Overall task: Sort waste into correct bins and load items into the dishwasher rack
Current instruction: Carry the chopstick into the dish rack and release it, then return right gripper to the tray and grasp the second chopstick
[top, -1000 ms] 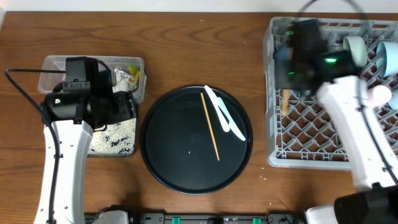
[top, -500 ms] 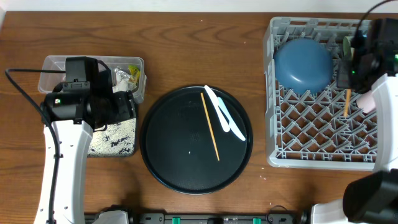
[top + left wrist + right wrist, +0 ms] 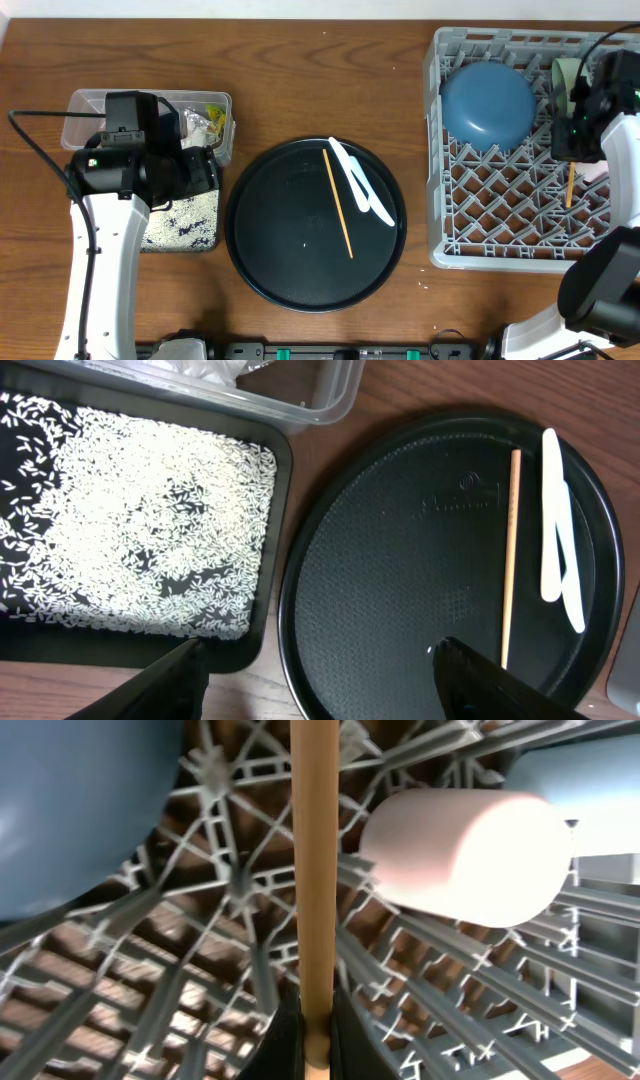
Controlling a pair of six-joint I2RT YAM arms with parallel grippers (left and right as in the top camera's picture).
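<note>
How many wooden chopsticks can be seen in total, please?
2. One chopstick lies on the round black tray. The second chopstick is held by the right gripper over the dishwasher rack. The arm may hide others.

A robot lab bench: wooden table (image 3: 300, 60) staged with a dishwasher rack (image 3: 437, 200).
</note>
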